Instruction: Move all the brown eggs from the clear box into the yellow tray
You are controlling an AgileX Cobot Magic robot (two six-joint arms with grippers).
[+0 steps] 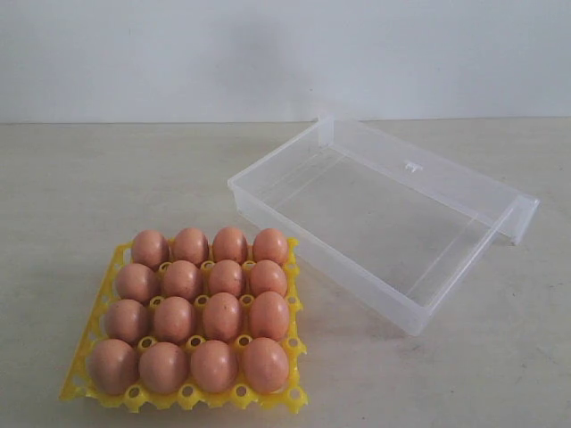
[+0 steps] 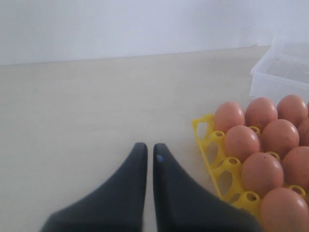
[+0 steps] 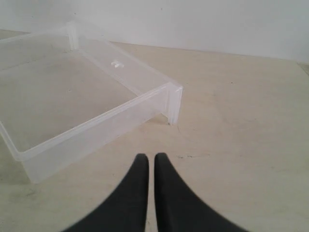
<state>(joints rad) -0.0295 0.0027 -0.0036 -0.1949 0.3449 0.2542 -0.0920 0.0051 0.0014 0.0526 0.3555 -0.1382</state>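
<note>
Several brown eggs (image 1: 221, 315) fill the yellow tray (image 1: 96, 326) at the front left of the table; each cup I see holds one. The clear box (image 1: 308, 242) lies to its right with its top open, and no egg shows inside. Neither gripper appears in the exterior view. In the left wrist view my left gripper (image 2: 150, 146) is shut and holds nothing, beside the tray (image 2: 212, 145) and its eggs (image 2: 241, 142). In the right wrist view my right gripper (image 3: 148, 157) is shut and holds nothing, close to the box (image 3: 87, 130).
A pale tabletop (image 1: 107, 178) runs back to a white wall (image 1: 268, 53). Bare table lies behind the tray and to the right of the box.
</note>
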